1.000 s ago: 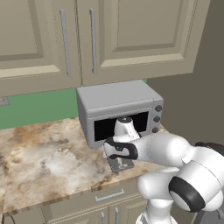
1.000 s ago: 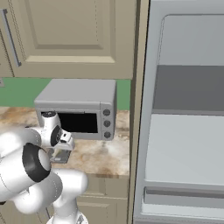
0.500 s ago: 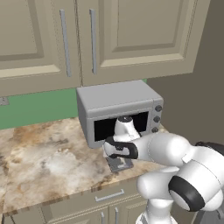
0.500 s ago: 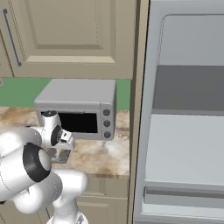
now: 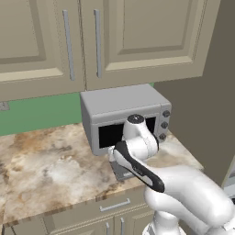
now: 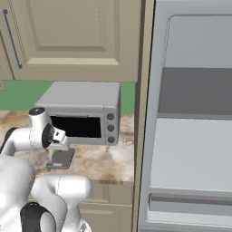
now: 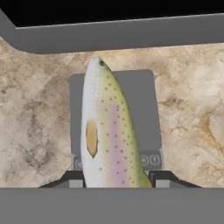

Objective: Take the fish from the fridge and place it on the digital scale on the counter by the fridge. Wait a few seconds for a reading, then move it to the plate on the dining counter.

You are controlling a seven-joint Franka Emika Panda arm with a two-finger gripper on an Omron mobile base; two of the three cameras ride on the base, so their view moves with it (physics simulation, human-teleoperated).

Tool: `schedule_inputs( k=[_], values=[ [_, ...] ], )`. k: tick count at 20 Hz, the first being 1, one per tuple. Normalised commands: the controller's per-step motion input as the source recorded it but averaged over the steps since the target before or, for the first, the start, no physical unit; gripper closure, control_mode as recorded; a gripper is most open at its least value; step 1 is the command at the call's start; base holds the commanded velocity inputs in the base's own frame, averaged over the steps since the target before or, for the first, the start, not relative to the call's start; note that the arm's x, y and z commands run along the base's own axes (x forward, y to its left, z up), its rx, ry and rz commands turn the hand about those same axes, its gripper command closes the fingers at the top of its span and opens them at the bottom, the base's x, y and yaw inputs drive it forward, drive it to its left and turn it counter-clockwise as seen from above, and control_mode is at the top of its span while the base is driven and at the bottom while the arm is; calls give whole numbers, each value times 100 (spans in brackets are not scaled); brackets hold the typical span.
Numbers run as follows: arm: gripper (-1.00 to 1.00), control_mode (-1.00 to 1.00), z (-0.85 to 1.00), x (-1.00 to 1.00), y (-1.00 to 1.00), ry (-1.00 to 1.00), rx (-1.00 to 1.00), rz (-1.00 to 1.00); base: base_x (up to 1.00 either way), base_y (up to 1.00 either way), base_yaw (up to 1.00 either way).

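In the hand view the fish, pale and speckled with a pink-green flank, sticks out from between my fingertips, its head toward the toaster oven. My gripper is shut on its tail end. Right beneath it lies the digital scale, a flat dark grey slab with buttons along the near edge; whether the fish touches it I cannot tell. From the base views the scale sits on the marbled counter, under my hand. The grey fridge stands open on the right.
A boxy grey toaster oven stands just behind the scale, close to my wrist. Tan wall cupboards hang above. A tall tan panel separates counter and fridge. Bare marbled top stretches to the left.
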Motion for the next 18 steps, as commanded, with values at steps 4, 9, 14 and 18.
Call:
schedule_inputs(
  k=[4,9,14,18],
  values=[
    [100,-100,100,-100,-32,-21,5,0,0,0,0],
    [100,-100,100,-96,-43,-10,3,0,0,0,0],
    [100,-100,100,-80,-44,-1,0,0,0,0,0],
    [100,-100,100,-54,-48,0,0,-5,0,0,0]
  ],
)
